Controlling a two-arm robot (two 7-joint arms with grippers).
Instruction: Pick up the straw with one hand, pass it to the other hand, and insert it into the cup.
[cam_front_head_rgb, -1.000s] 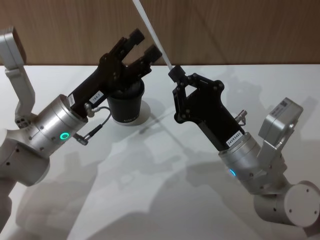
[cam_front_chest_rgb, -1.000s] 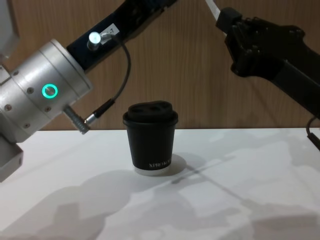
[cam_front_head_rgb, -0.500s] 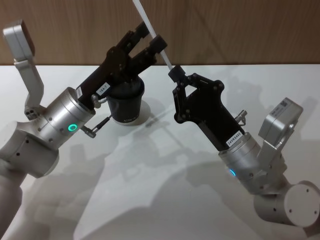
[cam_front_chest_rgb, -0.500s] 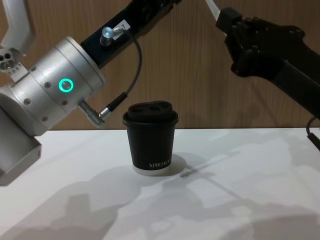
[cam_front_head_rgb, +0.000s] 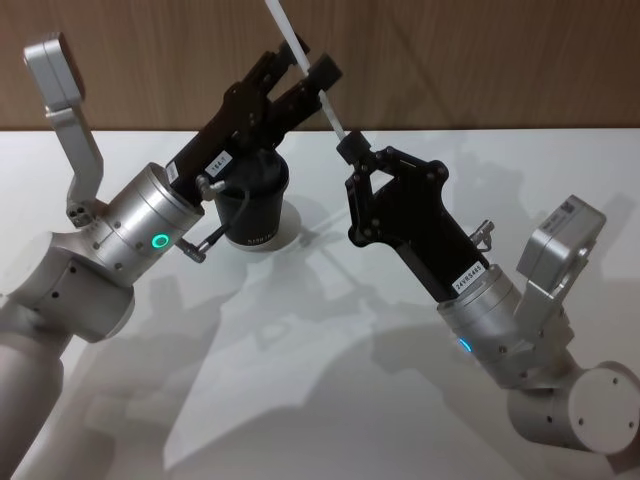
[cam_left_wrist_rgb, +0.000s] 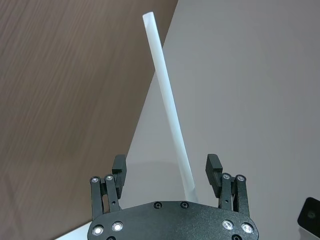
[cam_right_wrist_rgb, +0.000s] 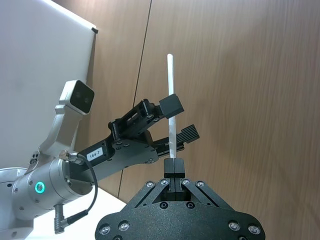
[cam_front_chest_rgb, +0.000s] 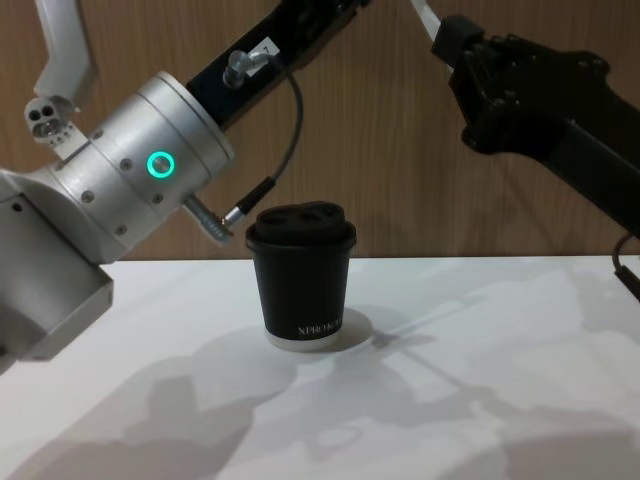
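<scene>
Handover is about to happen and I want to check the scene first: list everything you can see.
straw: one, white, held up in the air above and to the right of the cup, tilted, lower end gripped
cup: one, black with a black lid and white base rim, upright on the table, toward its back
table: one, white, under both arms
wall: one, brown wood, behind the table
left end effector: one, black on a silver arm with a green ring light, raised above the cup, open, one finger on each side of the straw
right end effector: one, black, raised to the right of the cup, shut on the straw's lower end
</scene>
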